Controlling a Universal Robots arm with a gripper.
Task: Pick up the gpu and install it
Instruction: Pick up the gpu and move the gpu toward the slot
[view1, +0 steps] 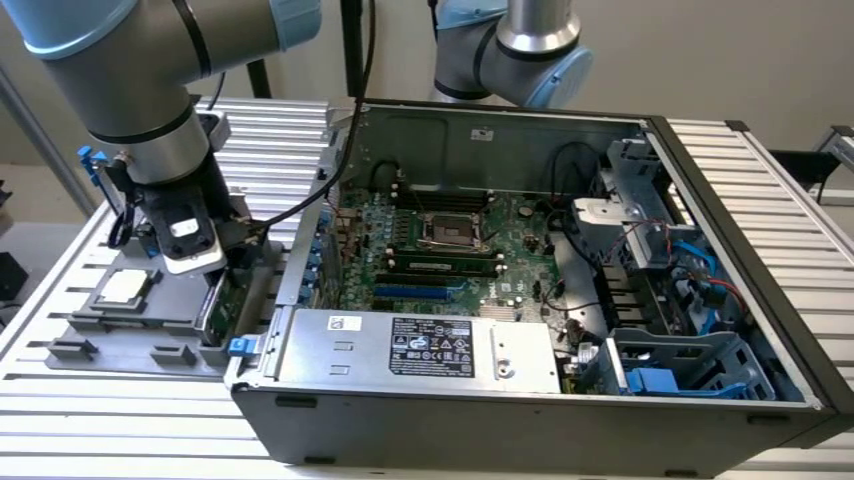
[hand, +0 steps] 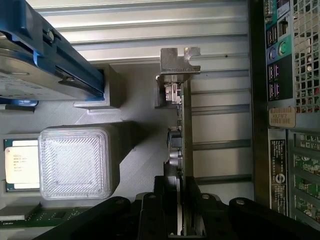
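One claw (hand: 183, 205) grips the one gpu (hand: 185, 120), standing on edge

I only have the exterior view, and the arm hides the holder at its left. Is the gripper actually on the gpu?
Observer: Yes. In the wrist view the fingers press against both faces of the gpu, with no gap that I can see.
Operator: Which end does it have?
Observer: The gripper is partway along the gpu from the silver bracket; the bracket end is free.
Operator: What is alongside it on the case side?
Observer: The case's rear port panel runs parallel to the gpu, with a strip of slatted table between them.
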